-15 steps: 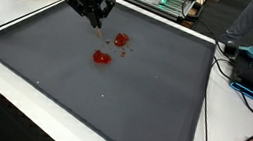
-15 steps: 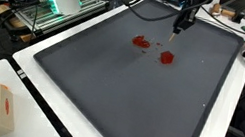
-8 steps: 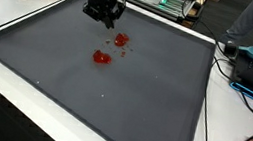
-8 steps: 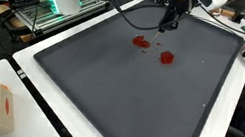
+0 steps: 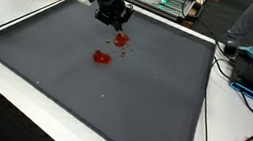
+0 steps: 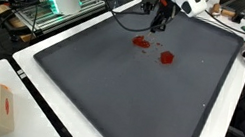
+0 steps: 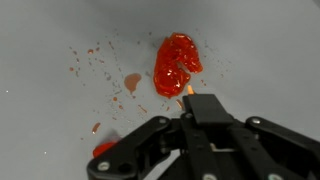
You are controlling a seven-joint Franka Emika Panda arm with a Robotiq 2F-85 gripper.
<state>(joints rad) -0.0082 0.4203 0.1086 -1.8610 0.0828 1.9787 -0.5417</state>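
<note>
Red lump [image 7: 176,65] on grey mat [image 5: 112,99], wet red spots around it. Second red lump [image 5: 101,58] close by. Gripper [image 5: 116,25] just above first lump, not touching, holding a thin tan stick; nearly closed. White surface [image 5: 14,13] around mat.

Place: a robotics lab or workshop | Work surface: a white table [image 5: 14,13] is covered by a large dark grey mat [image 5: 112,99] | Wiring: black cables [image 5: 204,113] are run along the table edge | Equipment: a metal rack of electronics lit green [image 6: 57,8] is seen behind the table
</note>
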